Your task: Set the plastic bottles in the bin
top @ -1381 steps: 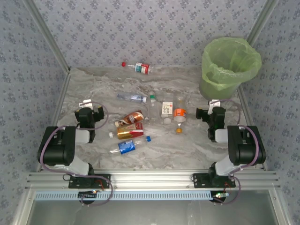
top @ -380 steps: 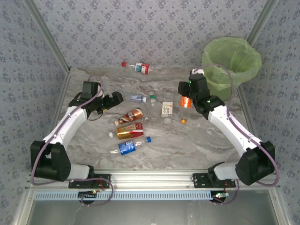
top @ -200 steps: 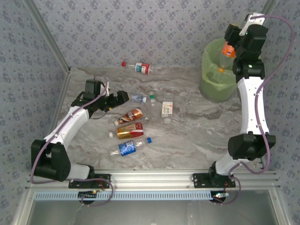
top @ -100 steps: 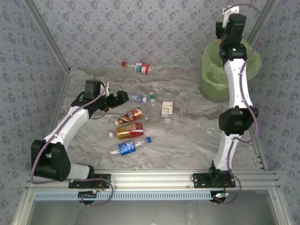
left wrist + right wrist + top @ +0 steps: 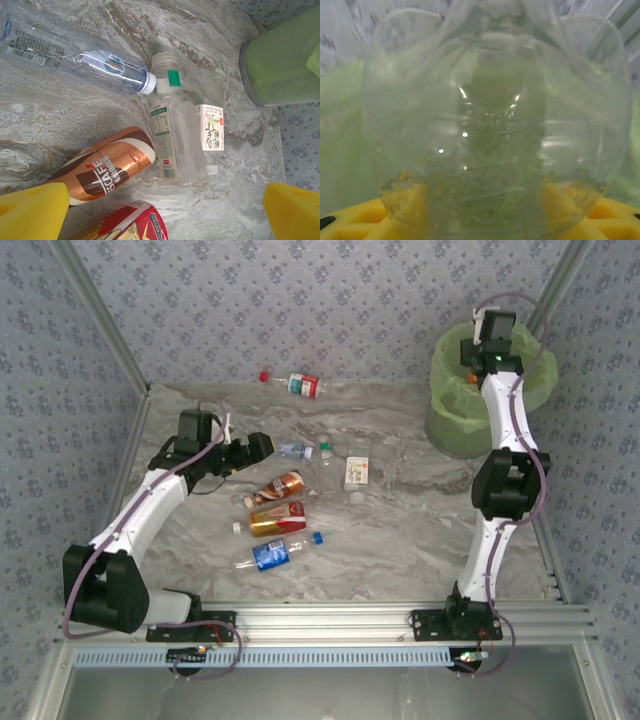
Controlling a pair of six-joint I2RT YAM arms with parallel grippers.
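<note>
My right gripper (image 5: pixel 480 348) hangs over the mouth of the lime-green lined bin (image 5: pixel 455 415), shut on a clear bottle (image 5: pixel 490 125) whose ribbed base sits between the yellow fingers (image 5: pixel 355 220); the green liner (image 5: pixel 340 130) shows behind it. My left gripper (image 5: pixel 258 447) is open above the bottle pile, fingertips (image 5: pixel 30 210) wide apart. Below it lie a blue-label bottle (image 5: pixel 75 55), a clear green-banded bottle (image 5: pixel 172 145), a white-label bottle (image 5: pixel 210 130), a brown coffee bottle (image 5: pixel 107 170) and a red bottle (image 5: pixel 135 222).
A red-capped bottle (image 5: pixel 300 384) lies alone by the back wall. A blue-label bottle (image 5: pixel 272 552) rests nearest the front rail, with a red-and-gold one (image 5: pixel 275 521) just behind it. Metal frame posts rise at both back corners. The bin's wall (image 5: pixel 285 60) stands at the table's far right.
The right arm has carried its bottle up from the table, over the bin, and has now dropped lower towards the bin's opening. The left arm has risen and moved sideways.
</note>
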